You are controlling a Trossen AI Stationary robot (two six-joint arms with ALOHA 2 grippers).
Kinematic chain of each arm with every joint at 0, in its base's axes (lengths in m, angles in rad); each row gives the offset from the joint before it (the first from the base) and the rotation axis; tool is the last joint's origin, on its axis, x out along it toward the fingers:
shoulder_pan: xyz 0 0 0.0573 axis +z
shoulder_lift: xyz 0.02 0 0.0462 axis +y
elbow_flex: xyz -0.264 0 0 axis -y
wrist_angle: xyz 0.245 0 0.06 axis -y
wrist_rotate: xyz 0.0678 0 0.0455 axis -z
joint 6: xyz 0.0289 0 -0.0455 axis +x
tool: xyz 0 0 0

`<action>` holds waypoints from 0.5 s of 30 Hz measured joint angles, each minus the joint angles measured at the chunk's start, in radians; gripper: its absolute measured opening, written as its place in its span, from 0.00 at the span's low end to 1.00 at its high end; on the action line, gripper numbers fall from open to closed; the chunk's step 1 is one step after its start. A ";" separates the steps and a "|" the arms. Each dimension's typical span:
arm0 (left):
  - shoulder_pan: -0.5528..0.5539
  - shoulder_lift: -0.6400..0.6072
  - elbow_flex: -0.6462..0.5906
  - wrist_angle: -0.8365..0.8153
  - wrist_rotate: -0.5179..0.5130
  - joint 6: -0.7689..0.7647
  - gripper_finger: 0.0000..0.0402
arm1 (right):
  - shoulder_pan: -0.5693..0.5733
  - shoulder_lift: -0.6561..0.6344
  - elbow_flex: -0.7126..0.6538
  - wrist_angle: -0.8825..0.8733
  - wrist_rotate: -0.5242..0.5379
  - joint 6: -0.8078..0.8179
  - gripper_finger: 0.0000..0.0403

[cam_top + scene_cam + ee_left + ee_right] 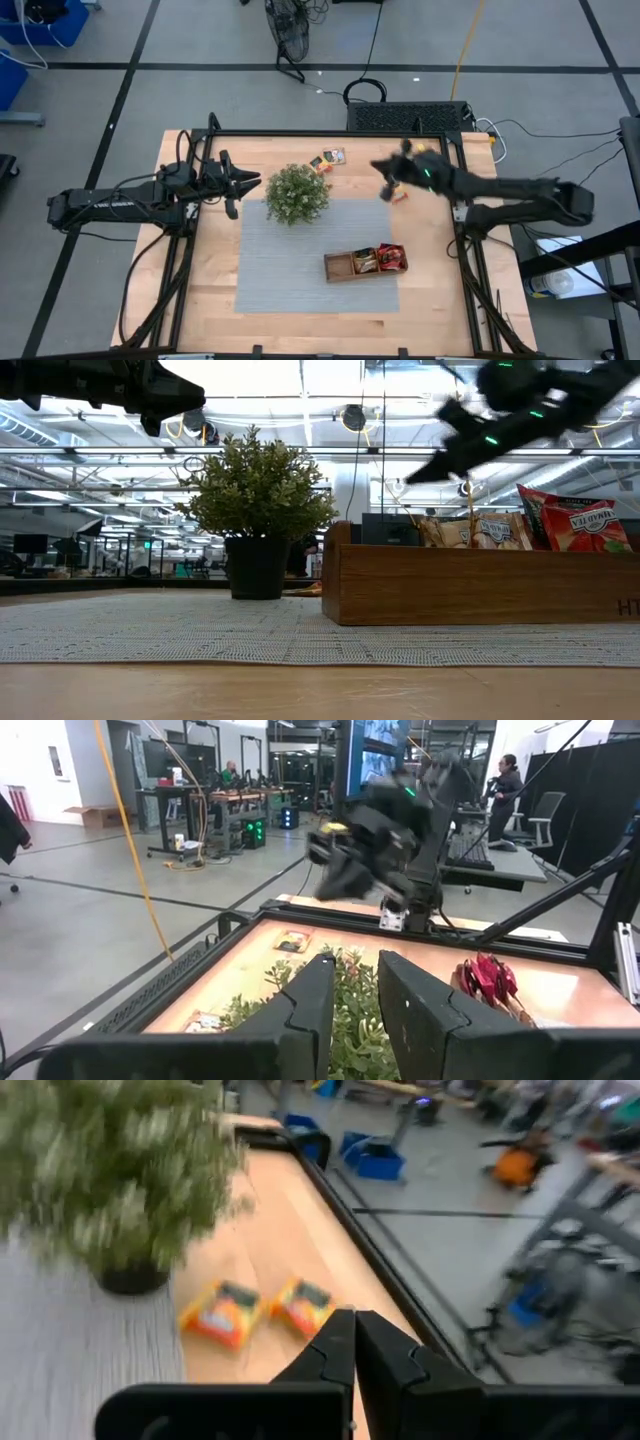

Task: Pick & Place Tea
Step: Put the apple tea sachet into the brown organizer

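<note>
- Workshop floor with taped lines surrounds a wooden table [215, 300] carrying a grey mat [290, 270].
- Potted plant [297, 193]: stands at the mat's 11 o'clock corner.
- Wooden tray [340, 266]: three compartments, near the mat's 4 o'clock edge; two hold tea sachets [390, 258], the third looks empty.
- Loose sachets [328, 158]: two lie flat on bare wood at 1 o'clock from the plant.
- Handling, judged: sachets look light, thin, crinkly and slick; likely best pinched at an edge, since flat ones give little to grip.
- Right tool [378, 166]: raised above the table at 3 o'clock from the loose sachets, fingers pressed together, nothing visible between them.
- Left tool [254, 181]: hovers just at 9 o'clock of the plant, fingers narrowly parted, empty.
</note>
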State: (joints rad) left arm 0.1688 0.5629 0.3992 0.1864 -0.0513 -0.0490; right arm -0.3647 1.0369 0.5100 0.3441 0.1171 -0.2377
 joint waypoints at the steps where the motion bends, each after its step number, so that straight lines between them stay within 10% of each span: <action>1: 0.000 0.000 0.000 0.000 0.000 0.000 0.22 | -0.037 0.047 0.068 -0.041 -0.054 0.002 0.00; 9: 0.000 0.000 0.000 0.000 0.000 0.000 0.22 | -0.185 0.463 0.527 -0.308 -0.206 -0.132 0.03; 15: 0.000 0.000 0.000 0.000 0.000 0.000 0.22 | -0.205 0.709 0.787 -0.523 -0.252 -0.129 0.29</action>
State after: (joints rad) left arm 0.1688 0.5626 0.3992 0.1865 -0.0517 -0.0494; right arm -0.5696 1.7456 1.2969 -0.1794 -0.1347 -0.3669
